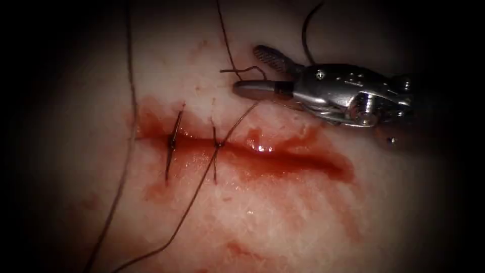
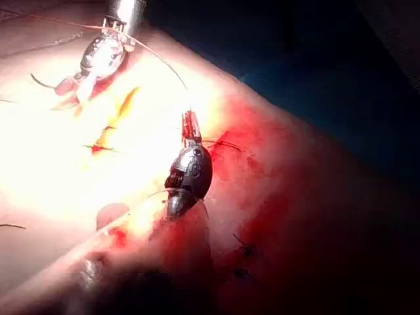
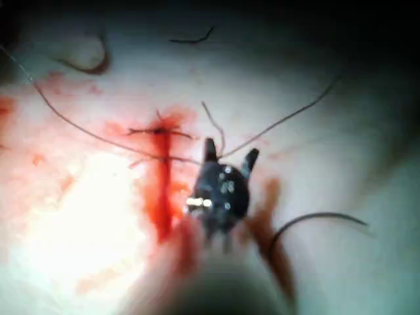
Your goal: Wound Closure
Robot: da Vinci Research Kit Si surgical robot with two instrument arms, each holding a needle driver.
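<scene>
The tissue (image 1: 283, 217) carries a horizontal cut (image 1: 283, 159) wet with red fluid. Two stitches (image 1: 172, 142) cross its left part. My right tool (image 1: 251, 71) hovers just above the cut with jaws open and holds nothing; a short curled thread end (image 1: 245, 70) lies between them. In the right wrist view the same open jaws (image 3: 230, 154) straddle a thread. A long thread (image 1: 202, 177) runs from the second stitch to the lower left. A dark curved arc (image 1: 304, 33), probably the needle, lies free on the tissue behind the right tool. My left tool (image 2: 191, 125) sits over the tissue.
Another long thread (image 1: 132, 101) runs down the tissue left of the cut. Short cut ends of thread (image 3: 193, 38) lie scattered on the tissue. Red fluid stains spread below the cut (image 1: 348, 222). A dark blue drape (image 2: 315, 59) borders the tissue.
</scene>
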